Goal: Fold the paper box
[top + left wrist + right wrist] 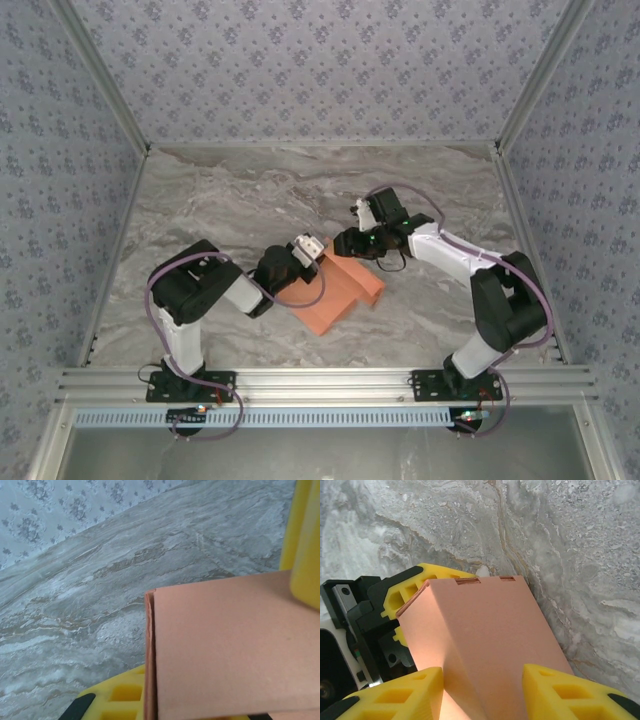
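Two grippers meet at the middle of the counter (250, 190). On the left, the left gripper (306, 250) has its fingers (306, 545) closed on a panel of the paper box (340, 292), pinching it beside a folded edge. The box rests mid-counter, with one edge raised between both grippers. The right gripper (349, 243) sits over that raised edge, its fingers (570, 692) spread across the creased top. Open counter runs behind the box and out to both sides.

— What is at the bottom?
— A gray table (250, 200) with wavy lines, like stone.
— And around it?
— Walls (320, 70) with little flowers on three sides. A shiny metal bar (320, 381) runs along the near edge.
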